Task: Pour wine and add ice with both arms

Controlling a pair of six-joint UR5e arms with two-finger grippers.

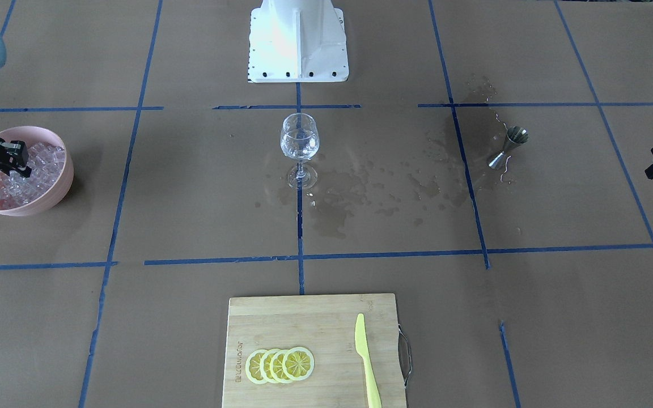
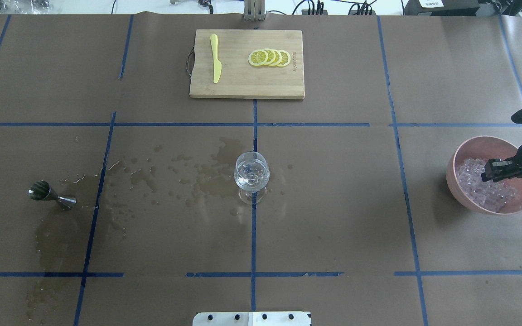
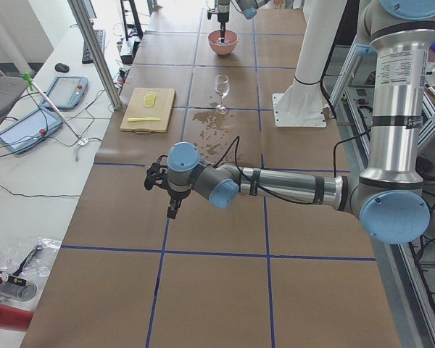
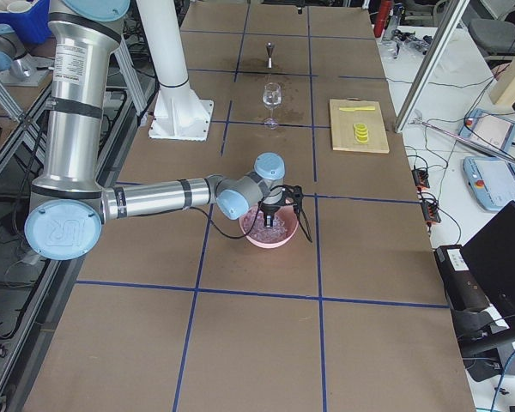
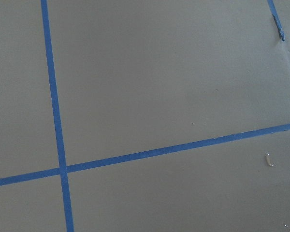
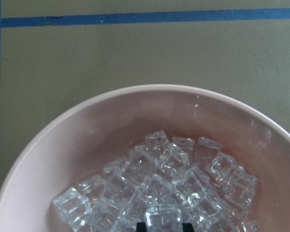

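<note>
Robot's right side: the black two-finger right gripper (image 2: 492, 172) is lowered into the round pink bowl (image 2: 462, 154) and reaches the heap of small clear glassy cubes of ice (image 2: 483, 188). In the right wrist view its fingertips (image 6: 140, 226) stand narrowly apart on either side of a single cube at the top of the heap, which fills the gap between them.

Robot's left side: the black left gripper (image 3: 172, 207) hangs above bare brown paper table covering (image 1: 190, 187) marked with a grid of blue tape (image 1: 394, 255), well apart from every object. How far its fingers are spread cannot be told; the left wrist view shows only paper and tape.

Centre: a stemmed clear wine glass (image 2: 252, 175) stands upright on a tape line and holds a small amount of clear colourless wine (image 1: 299, 148). Dark wet patches (image 2: 206, 176) spread over the paper from the glass towards a small steel double-cone jigger (image 2: 52, 195), which stands upright.

Far edge: a rectangular bamboo cutting board (image 2: 243, 83) carries four overlapping yellow lemon slices (image 2: 270, 57) and a yellow-green plastic knife (image 2: 215, 59), the two well apart. The white boxy pedestal (image 1: 298, 51) stands at the robot's edge.
</note>
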